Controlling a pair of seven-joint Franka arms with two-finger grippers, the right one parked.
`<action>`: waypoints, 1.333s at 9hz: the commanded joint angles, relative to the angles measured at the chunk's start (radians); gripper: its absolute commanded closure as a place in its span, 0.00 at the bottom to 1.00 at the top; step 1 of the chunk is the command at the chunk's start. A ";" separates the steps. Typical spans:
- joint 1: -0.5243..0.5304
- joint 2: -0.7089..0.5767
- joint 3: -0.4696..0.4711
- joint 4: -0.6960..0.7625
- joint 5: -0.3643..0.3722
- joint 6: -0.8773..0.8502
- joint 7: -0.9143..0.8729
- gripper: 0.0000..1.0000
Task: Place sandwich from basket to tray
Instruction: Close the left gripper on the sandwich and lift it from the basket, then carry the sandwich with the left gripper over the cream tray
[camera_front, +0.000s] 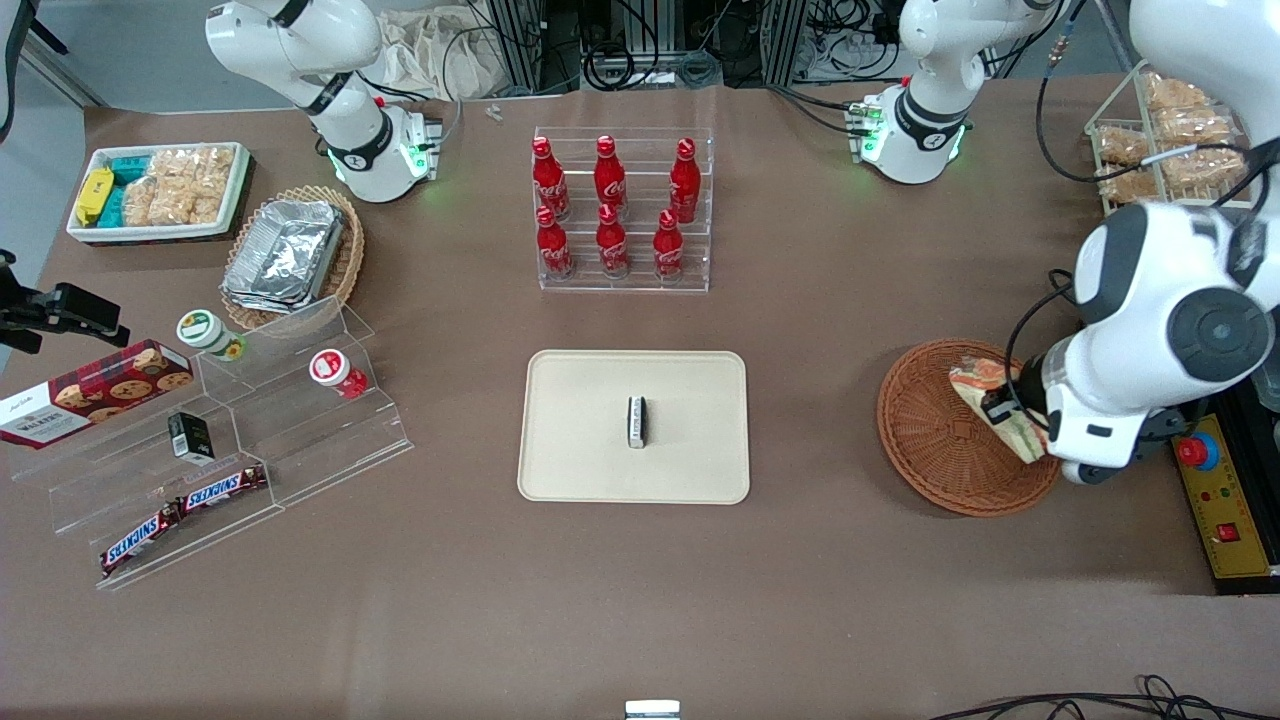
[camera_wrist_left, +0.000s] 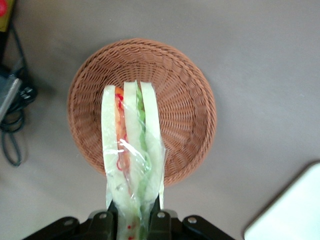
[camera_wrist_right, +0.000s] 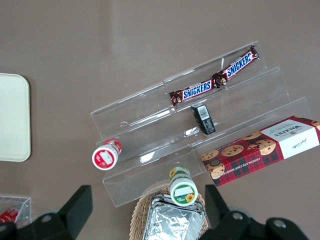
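My left gripper (camera_wrist_left: 134, 215) is shut on the sandwich (camera_wrist_left: 131, 155), a wedge in clear wrap with pale bread and green and orange-red layers. It hangs lifted above the reddish-brown wicker basket (camera_wrist_left: 185, 95), which holds nothing else. In the front view the gripper (camera_front: 1005, 408) holds the sandwich (camera_front: 985, 385) over the basket (camera_front: 935, 430), at the part nearest the working arm's end of the table. The beige tray (camera_front: 580, 440) lies at the table's middle and bears a small black-and-white block (camera_front: 636, 421); its corner (camera_wrist_left: 290, 210) shows in the left wrist view.
A clear rack of red bottles (camera_front: 620, 210) stands farther from the front camera than the tray. A control box with a red button (camera_front: 1225, 500) sits beside the basket. Clear stepped shelves with snacks (camera_front: 230, 440) lie toward the parked arm's end.
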 joint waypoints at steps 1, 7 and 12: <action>-0.001 0.014 -0.034 0.152 -0.013 -0.122 0.006 1.00; -0.188 0.161 -0.189 0.114 0.007 -0.021 0.065 1.00; -0.362 0.411 -0.183 0.111 0.158 0.284 0.016 1.00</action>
